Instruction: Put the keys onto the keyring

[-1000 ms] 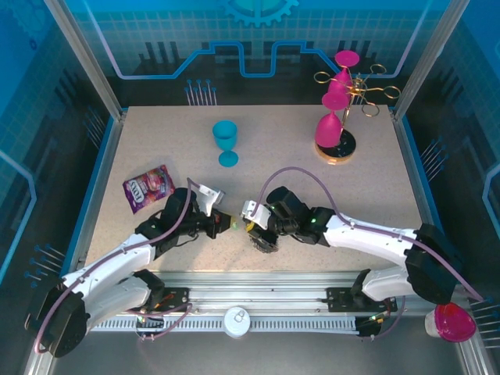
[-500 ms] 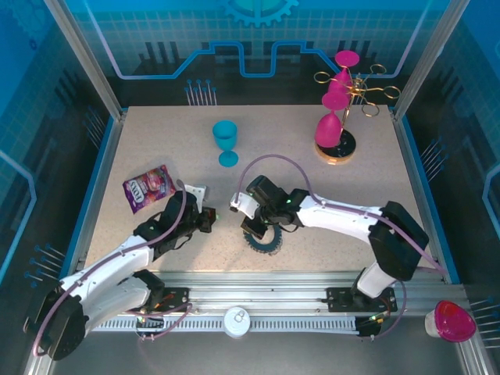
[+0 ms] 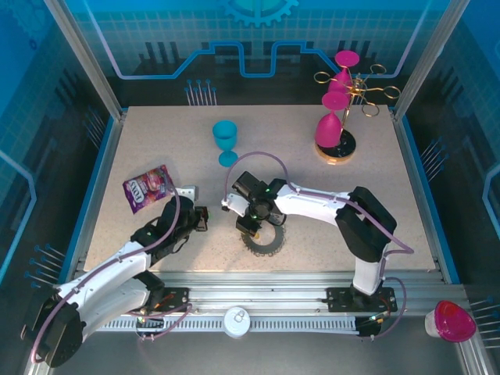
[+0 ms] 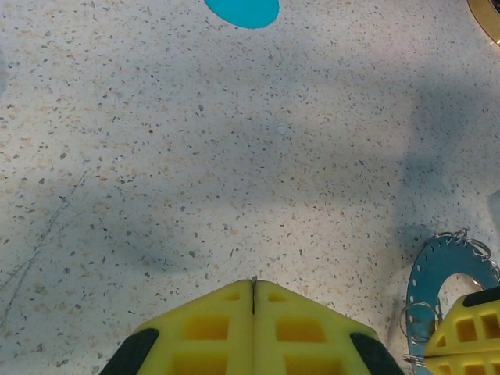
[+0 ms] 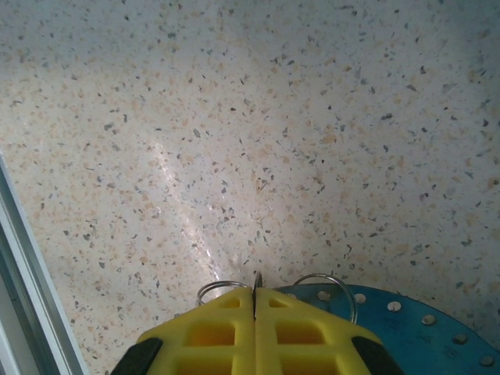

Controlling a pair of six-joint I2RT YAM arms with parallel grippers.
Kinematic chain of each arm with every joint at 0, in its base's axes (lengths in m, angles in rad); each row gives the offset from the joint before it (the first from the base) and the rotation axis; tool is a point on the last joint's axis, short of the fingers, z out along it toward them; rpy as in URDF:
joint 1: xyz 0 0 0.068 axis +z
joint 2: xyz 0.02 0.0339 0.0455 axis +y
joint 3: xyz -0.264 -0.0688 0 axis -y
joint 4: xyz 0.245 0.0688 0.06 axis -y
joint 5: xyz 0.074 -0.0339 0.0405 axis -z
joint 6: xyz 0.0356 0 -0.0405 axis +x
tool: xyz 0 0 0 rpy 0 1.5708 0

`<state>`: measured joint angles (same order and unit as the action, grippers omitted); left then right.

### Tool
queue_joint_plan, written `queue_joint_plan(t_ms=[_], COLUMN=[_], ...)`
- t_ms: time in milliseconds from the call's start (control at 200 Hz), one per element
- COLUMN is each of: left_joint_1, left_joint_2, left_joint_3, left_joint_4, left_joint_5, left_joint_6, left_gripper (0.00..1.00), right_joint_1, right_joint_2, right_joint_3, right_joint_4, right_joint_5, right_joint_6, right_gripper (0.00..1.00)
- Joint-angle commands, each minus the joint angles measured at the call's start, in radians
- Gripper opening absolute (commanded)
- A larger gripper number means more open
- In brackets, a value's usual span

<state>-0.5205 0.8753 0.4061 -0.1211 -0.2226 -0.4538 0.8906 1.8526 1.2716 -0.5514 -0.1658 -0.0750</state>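
Table [image 3: 351,180] of pale speckled stone carries everything. The right arm [image 3: 312,205] comes up from its base at the near edge, folds sharply at the elbow and runs its forearm low and leftward across the middle. The left arm [image 3: 117,266] stretches diagonally from the near left corner, wrist low, ending just left of the right wrist.

A gold rack [image 3: 337,152] hung with pink glasses [image 3: 329,129] stands far right, a blue goblet [image 3: 226,143] far centre, and a snack bag [image 3: 148,187] near the left wrist.

The keyring [image 5: 406,324] lies flat near the middle of the table's near edge. The right gripper [image 5: 255,293] has its 2 yellow fingers pressed together, tips at the keyring's rim with wire loops on either side; whether a loop is nipped I cannot tell. The left gripper [image 4: 254,285] is closed on a thin metal piece and points toward the goblet over bare table.
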Motion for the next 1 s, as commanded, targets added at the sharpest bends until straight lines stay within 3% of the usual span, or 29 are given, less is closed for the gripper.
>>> queue_joint_plan(t_ms=[0, 410, 560, 785, 996], left_joint_1=[0.005, 0.006, 0.006, 0.006, 0.005], left_joint_2=[-0.014, -0.024, -0.028, -0.031, -0.034], left_joint_3=[-0.023, -0.042, -0.046, -0.044, -0.044], left_joint_4=[0.039, 0.047, 0.047, 0.041, 0.037], left_joint_5=[-0.021, -0.026, -0.029, -0.032, -0.035], left_joint_6=[-0.022, -0.017, -0.018, -0.017, -0.017], left_gripper=[0.00, 0.00, 0.00, 0.00, 0.00], right_joint_1=[-0.006, 0.001, 0.002, 0.003, 0.003], right_joint_2=[0.038, 0.130, 0.139, 0.148, 0.149], right_joint_3=[0.044, 0.115, 0.118, 0.123, 0.128], right_joint_4=[-0.072, -0.158, -0.175, -0.197, -0.199], right_joint_5=[-0.021, -0.014, -0.021, -0.027, -0.019], right_joint_6=[-0.004, -0.020, -0.023, -0.032, -0.035], right_gripper=[0.00, 0.00, 0.10, 0.18, 0.17])
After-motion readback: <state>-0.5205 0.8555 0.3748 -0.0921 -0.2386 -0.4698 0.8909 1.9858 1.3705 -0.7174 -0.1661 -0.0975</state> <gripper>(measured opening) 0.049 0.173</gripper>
